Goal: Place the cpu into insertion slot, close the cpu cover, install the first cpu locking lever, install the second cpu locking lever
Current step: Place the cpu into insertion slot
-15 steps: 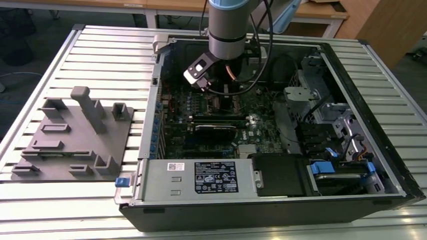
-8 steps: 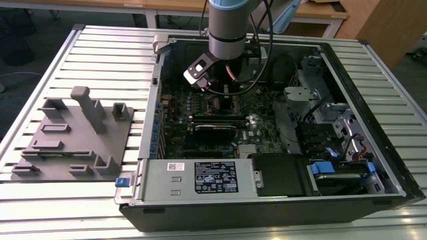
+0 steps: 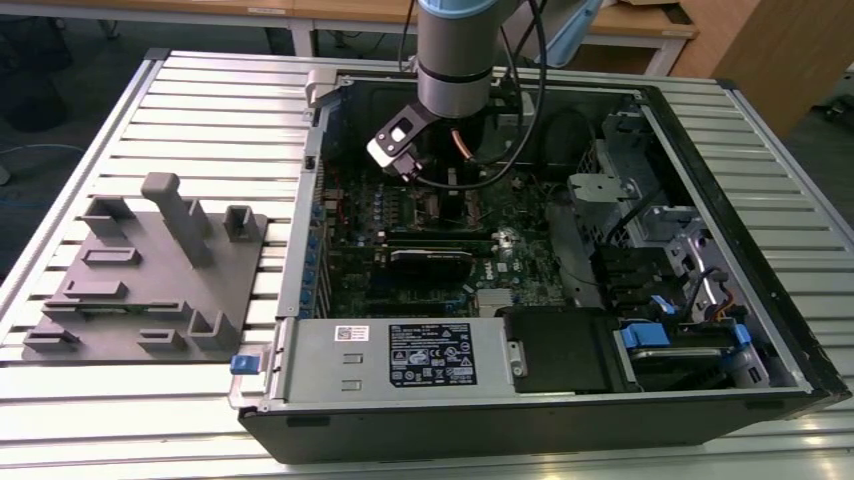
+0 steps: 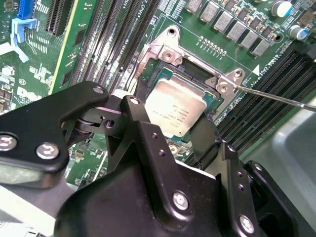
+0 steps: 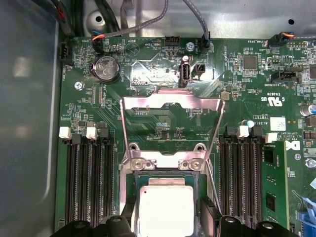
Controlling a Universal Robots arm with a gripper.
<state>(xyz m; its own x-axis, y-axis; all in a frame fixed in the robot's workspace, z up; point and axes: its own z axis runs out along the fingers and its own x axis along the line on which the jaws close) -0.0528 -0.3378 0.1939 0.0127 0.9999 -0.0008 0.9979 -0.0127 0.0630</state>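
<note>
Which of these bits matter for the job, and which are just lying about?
Job: silver-grey square cpu chip; silver-rimmed square socket; open silver frame cover; thin metal lever rod.
Lying about: grey plastic fixture board; round coin battery.

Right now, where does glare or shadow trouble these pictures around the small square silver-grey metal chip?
First wrist view: the small square silver-grey chip glares almost white; the thin silver frame plate reflects pinkish light. Second wrist view: the chip shines less harshly. Exterior view: the black computer case is dim inside.
</note>
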